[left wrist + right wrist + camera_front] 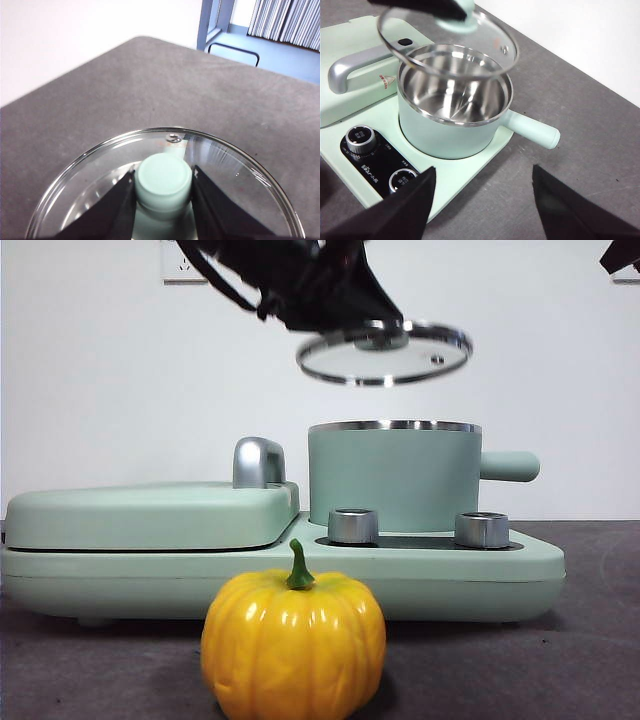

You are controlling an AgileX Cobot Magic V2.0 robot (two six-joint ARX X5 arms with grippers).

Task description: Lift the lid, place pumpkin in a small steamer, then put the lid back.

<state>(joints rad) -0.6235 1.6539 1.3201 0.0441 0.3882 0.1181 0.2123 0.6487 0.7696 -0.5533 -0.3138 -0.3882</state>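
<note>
Front view: the lid (385,353) hangs tilted above the small steamer (394,478), clearing its mouth; the pumpkin (293,645) sits on the table in front of the steamer's base (280,575). Left wrist view: left gripper (164,184) pinches the lid's knob (164,179). Right wrist view: right gripper (482,187) spread wide, empty, near the steamer, probably waiting for the pumpkin
</note>
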